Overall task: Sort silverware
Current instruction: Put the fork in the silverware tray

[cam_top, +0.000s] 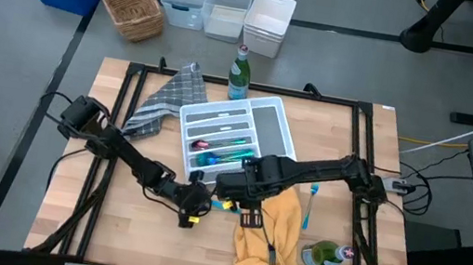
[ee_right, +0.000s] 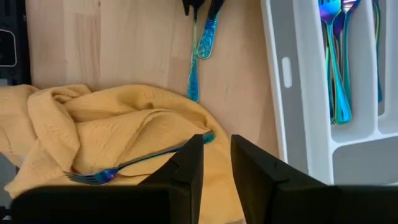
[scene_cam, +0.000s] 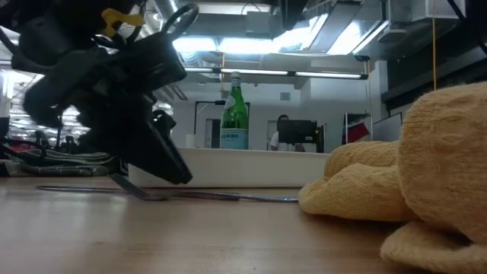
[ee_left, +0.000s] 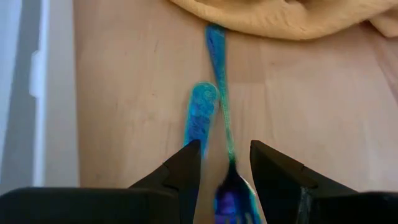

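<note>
Two blue pieces of silverware lie side by side on the wood next to the yellow towel: a long one and a shorter handle. My left gripper is open and low over them, a finger on either side of the long piece's broad end. In the low view its fingertip stands just above a slim piece. My right gripper hangs high over the towel, open by a narrow gap. A blue fork lies on the towel. The white divided tray holds several pieces.
A grey cloth lies at the tray's far left. A green bottle stands behind the tray, and another green bottle lies near the front right. One more blue piece lies right of the towel. Bins and a basket stand beyond the table.
</note>
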Robot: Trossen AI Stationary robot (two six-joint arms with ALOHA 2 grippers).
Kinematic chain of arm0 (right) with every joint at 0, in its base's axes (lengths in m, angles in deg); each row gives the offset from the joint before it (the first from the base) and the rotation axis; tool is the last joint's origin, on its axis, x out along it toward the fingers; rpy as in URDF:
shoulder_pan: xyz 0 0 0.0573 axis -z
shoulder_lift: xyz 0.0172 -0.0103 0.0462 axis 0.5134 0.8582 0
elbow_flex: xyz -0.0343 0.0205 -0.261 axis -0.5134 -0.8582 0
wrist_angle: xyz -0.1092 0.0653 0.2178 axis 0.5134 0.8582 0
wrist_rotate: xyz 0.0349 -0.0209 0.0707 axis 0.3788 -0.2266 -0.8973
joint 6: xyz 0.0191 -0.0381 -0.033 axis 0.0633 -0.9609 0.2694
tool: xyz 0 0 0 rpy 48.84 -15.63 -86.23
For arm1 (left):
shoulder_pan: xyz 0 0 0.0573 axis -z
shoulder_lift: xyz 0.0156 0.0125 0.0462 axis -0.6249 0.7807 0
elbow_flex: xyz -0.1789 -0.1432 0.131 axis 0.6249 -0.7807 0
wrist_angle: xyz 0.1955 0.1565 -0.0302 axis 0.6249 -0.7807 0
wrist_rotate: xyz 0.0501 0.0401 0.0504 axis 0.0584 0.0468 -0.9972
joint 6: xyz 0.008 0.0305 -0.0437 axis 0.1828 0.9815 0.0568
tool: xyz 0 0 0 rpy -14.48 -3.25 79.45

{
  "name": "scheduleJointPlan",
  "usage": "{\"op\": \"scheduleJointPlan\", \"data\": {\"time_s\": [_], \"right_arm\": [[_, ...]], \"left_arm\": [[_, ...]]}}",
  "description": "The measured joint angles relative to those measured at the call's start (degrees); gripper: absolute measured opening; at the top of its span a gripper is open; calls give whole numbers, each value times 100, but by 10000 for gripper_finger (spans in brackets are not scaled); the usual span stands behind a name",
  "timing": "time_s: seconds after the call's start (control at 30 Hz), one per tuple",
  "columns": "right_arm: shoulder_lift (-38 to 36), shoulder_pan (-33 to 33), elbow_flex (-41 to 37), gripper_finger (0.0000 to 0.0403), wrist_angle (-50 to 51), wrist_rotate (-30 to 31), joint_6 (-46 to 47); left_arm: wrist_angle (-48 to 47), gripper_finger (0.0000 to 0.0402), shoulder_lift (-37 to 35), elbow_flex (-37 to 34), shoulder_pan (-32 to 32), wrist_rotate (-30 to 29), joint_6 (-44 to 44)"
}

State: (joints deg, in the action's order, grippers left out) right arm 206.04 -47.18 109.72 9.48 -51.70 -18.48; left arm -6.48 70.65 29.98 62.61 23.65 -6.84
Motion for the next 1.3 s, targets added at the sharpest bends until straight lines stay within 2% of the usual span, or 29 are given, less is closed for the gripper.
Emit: {"op": "scheduleJointPlan", "data": {"time_s": [0.77, 1.3], "right_arm": [[0, -60, -2, 83, 21, 9, 19], [0, -60, -2, 83, 19, 2, 12]], "left_arm": [[214, 127, 10, 1, 115, 52, 265], [428, 127, 535, 84, -22, -29, 308]]}}
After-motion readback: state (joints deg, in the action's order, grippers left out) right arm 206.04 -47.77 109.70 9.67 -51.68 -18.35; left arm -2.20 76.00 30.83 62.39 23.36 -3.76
